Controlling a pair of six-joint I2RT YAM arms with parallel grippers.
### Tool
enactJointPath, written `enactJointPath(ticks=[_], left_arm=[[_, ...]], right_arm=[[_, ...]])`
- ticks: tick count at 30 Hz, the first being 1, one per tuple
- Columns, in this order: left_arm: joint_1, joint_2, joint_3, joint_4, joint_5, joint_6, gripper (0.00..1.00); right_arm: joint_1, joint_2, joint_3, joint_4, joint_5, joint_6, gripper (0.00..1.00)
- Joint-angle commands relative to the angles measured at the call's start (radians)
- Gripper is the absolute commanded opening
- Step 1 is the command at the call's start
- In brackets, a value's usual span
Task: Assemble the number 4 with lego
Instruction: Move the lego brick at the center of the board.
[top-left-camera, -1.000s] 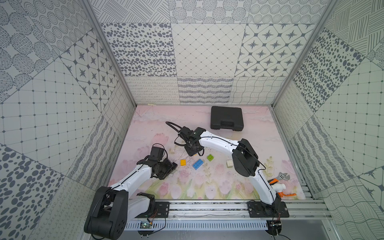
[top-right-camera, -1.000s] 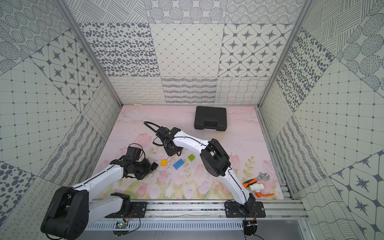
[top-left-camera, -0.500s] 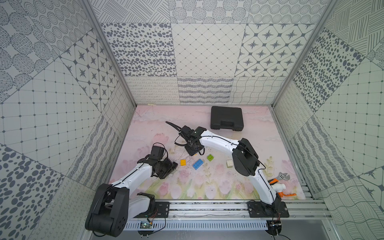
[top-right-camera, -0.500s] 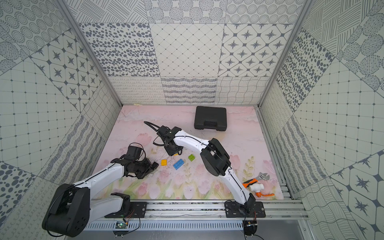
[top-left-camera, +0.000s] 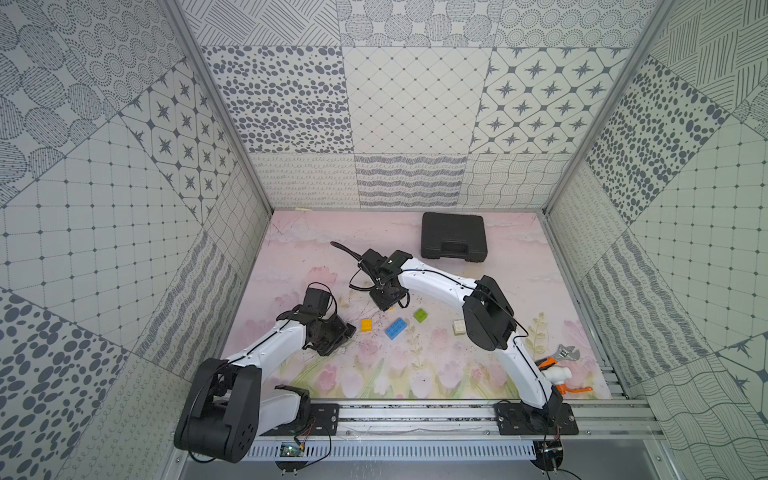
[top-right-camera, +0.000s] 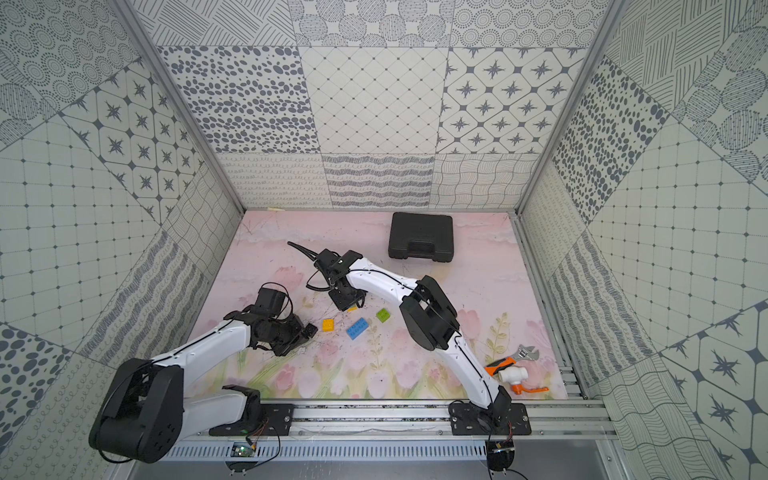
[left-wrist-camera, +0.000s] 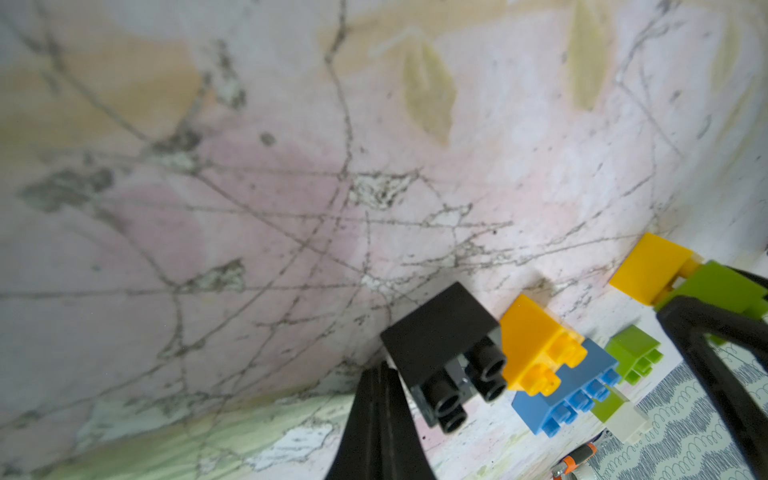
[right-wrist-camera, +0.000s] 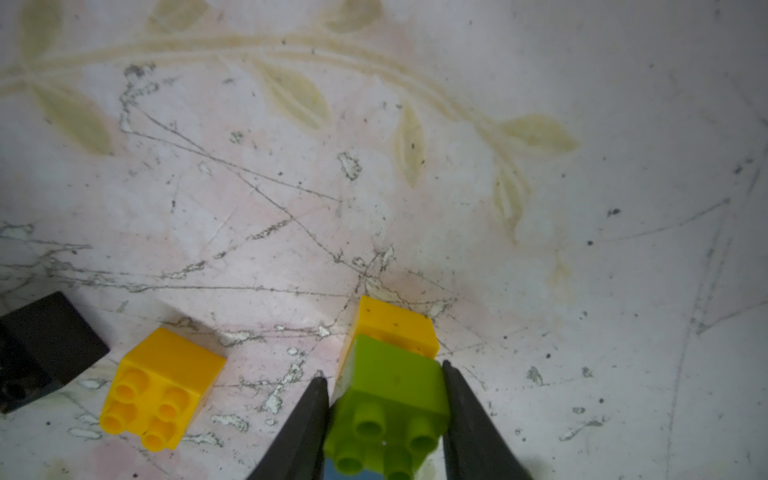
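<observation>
Lime-green square plastic lego brick (right-wrist-camera: 390, 399), joined to 1 yellow brick (right-wrist-camera: 390, 328), is clamped in the right pincer (right-wrist-camera: 384, 374) over the pink floral counter (top-left-camera: 532, 270). The left pincer (left-wrist-camera: 380, 374), prongs together, sits just beside the black square brick (left-wrist-camera: 440, 336). A loose yellow brick (right-wrist-camera: 162, 386) and a long blue brick (top-left-camera: 395, 329) lie nearby.

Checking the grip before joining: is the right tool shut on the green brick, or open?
Shut on it. In the right wrist view the fingers of the right tool press both sides of the green brick.
</observation>
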Motion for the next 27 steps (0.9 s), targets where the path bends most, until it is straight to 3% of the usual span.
enactJointPath(ticks=[1, 11, 27], left_arm=[[0.002, 0.006, 0.01, -0.093, -0.073, 0.03, 0.0], [0.003, 0.051, 0.001, -0.06, -0.056, 0.037, 0.0], [0.002, 0.084, 0.005, -0.042, -0.047, 0.043, 0.0]], right_arm=[[-0.01, 0.055, 0.011, -0.095, -0.029, 0.038, 0.26], [-0.005, -0.017, 0.061, -0.11, -0.013, 0.044, 0.28], [-0.007, 0.063, 0.104, -0.115, -0.033, 0.013, 0.28]])
